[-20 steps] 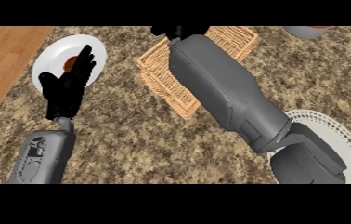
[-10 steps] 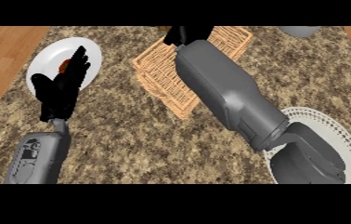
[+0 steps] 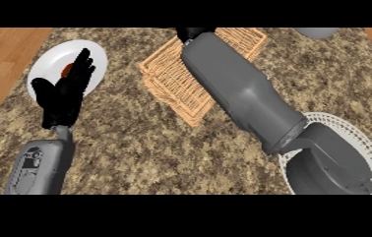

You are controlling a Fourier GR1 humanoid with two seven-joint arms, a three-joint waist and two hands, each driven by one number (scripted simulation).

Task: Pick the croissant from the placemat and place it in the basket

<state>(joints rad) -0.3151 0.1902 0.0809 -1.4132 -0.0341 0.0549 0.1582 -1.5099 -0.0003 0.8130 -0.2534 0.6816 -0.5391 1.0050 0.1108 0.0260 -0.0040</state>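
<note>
A woven orange basket (image 3: 174,81) lies at the middle of the counter. My right forearm (image 3: 236,91) stretches across it toward the far edge. Only a black bit of my right hand (image 3: 193,33) shows at the top of the view, above the basket's far corner, and its fingers are hidden. No croissant shows anywhere; the arm covers much of the basket. A white perforated placemat lies at the lower right, partly under my right elbow. My left hand (image 3: 67,91) rests open at the left, fingers up, in front of a white plate (image 3: 51,66).
The white plate holds a small red-brown item (image 3: 66,69), half hidden behind my left hand. A grey object (image 3: 317,32) pokes in at the top right. A wooden strip (image 3: 18,49) borders the speckled stone counter (image 3: 152,152) on the far left.
My right arm has reached farther over the basket, so less of the hand shows at the top edge. The left hand has stayed where it was.
</note>
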